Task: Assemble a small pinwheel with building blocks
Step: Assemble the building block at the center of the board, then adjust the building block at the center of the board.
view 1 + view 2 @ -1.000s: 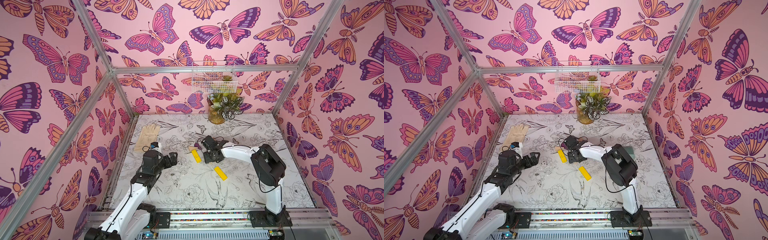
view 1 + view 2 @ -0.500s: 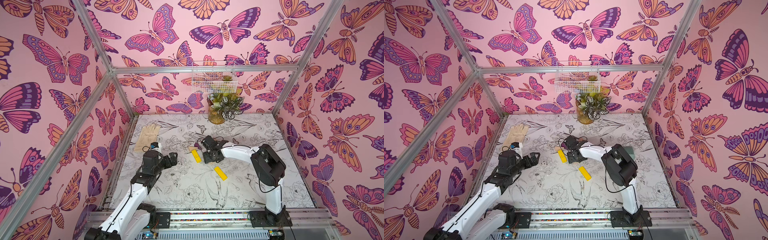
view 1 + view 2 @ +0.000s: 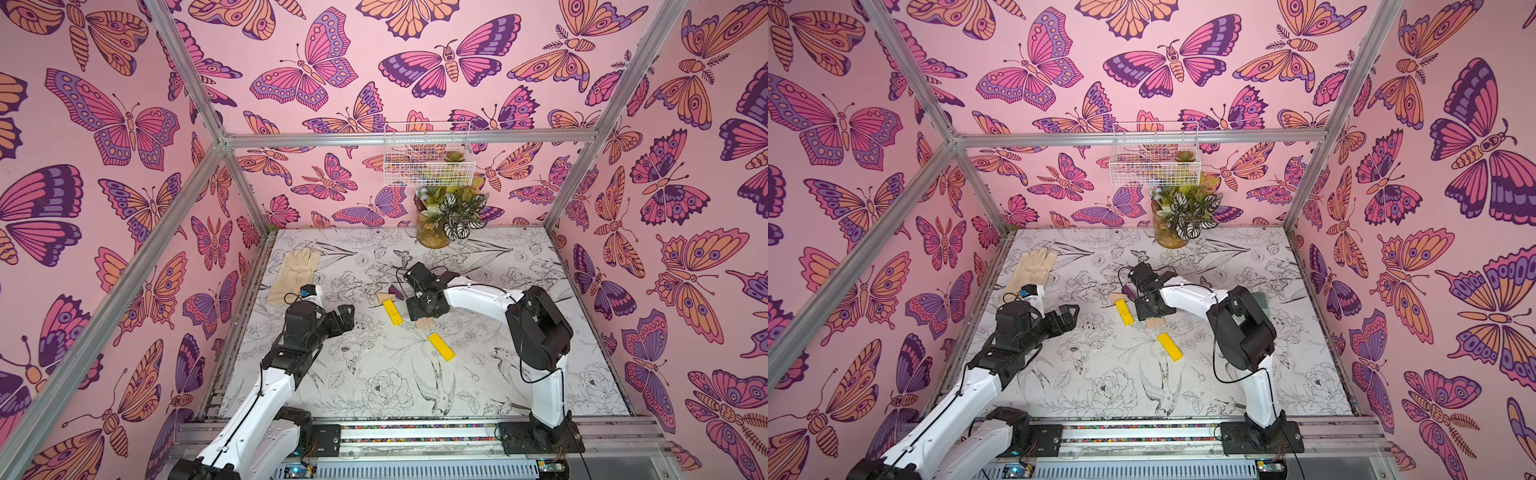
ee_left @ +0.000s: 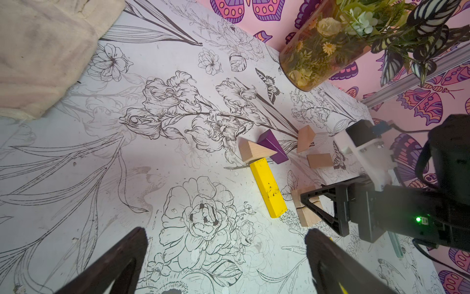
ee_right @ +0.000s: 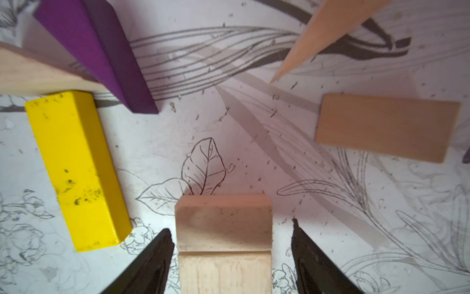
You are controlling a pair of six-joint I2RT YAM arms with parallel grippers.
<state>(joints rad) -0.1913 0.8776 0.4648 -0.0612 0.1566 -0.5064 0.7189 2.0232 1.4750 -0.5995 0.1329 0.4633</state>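
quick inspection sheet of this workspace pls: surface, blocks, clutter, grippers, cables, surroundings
surface: white floral-print table, speckled with debris
job's things: nothing assembled yet; far yellow wooden bar, near yellow wooden bar, purple wooden wedge, two beige wooden wedges, three beige rectangles, all loose
clutter: cream fabric glove, glass vase of plants
grippers: left gripper open, empty; right gripper open, straddling a pair of beige rectangles
cables: black cable looping at the right wrist
surroundings: pink butterfly-print walls, aluminium frame, white wire basket
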